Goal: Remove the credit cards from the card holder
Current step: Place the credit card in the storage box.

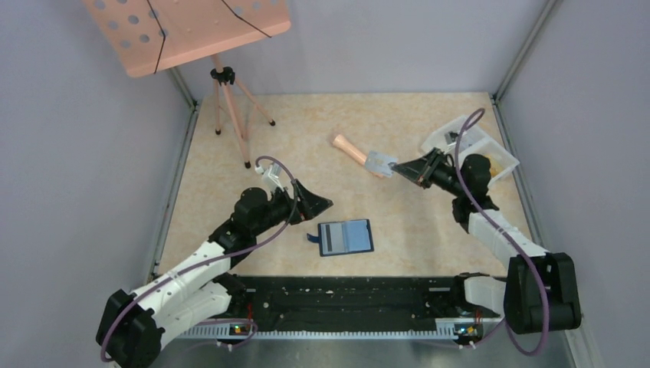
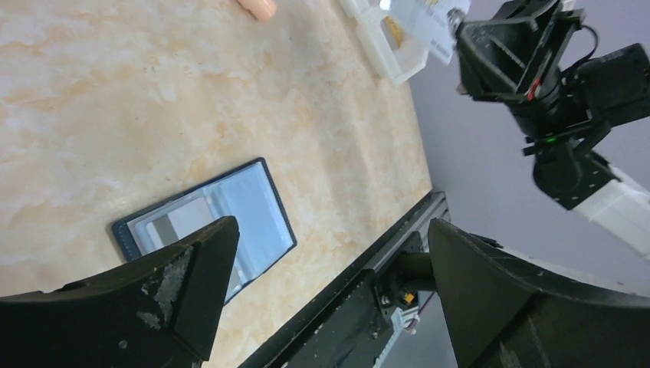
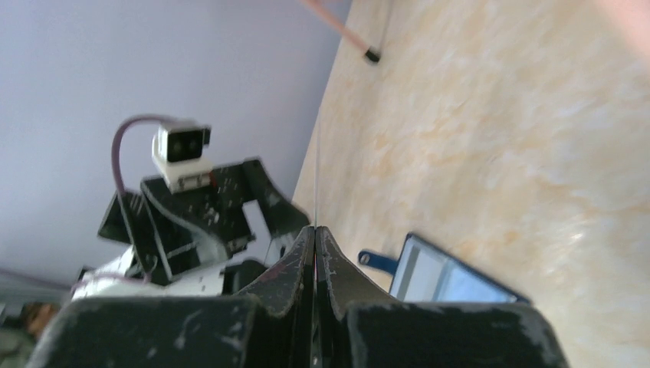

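Observation:
The card holder (image 1: 346,237) lies open and flat on the table, dark navy with light blue pockets and a short tab at its left. A pale card (image 2: 188,218) shows in one pocket. My left gripper (image 1: 322,205) hovers just up and left of the holder, jaws wide open and empty; in the left wrist view its left finger partly hides the holder (image 2: 253,203). My right gripper (image 1: 398,169) is raised just right of the table's middle, shut on a pale grey credit card (image 1: 381,163). In the right wrist view that card is an edge-on thin line (image 3: 316,176).
A peach cylinder (image 1: 349,147) lies on the table just behind the held card. A white two-compartment tray (image 1: 481,144) stands at the far right edge. A peach perforated board on a tripod (image 1: 222,84) stands at the back left. A black rail (image 1: 345,303) runs along the near edge.

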{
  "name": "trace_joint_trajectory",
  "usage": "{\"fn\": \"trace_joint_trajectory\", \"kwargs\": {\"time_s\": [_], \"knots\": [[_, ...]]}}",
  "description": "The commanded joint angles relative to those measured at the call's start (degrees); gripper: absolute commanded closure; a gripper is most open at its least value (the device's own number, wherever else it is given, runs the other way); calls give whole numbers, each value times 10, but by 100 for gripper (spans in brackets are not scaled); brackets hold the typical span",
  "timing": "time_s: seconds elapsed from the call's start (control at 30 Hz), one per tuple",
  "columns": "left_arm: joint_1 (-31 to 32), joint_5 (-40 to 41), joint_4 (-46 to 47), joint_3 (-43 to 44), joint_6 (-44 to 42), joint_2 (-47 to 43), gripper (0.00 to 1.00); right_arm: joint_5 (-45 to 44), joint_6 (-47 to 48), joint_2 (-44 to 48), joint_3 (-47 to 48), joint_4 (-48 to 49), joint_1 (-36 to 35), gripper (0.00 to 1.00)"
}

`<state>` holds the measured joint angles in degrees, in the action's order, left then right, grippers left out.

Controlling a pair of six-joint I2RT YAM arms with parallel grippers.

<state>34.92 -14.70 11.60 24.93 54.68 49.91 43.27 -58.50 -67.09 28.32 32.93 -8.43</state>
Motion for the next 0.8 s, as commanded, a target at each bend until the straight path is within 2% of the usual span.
{"fn": "trace_joint_trajectory", "kwargs": {"time_s": [0.0, 0.17, 0.37, 0.63, 0.77], "knots": [[-3, 33, -82, 51, -66, -27, 1, -8, 66, 21, 60, -94, 94, 100], [-3, 97, -222, 119, -156, -36, 1, -31, 119, 1, 106, -201, 209, 100], [-2, 167, -367, 205, -262, -33, 1, -108, 194, -61, 196, -299, 281, 100], [-2, 222, -431, 227, -290, -45, 1, -174, 214, -178, 292, -347, 308, 100], [-2, 219, -416, 219, -288, -63, 1, -188, 210, -236, 327, -341, 311, 100]]}}
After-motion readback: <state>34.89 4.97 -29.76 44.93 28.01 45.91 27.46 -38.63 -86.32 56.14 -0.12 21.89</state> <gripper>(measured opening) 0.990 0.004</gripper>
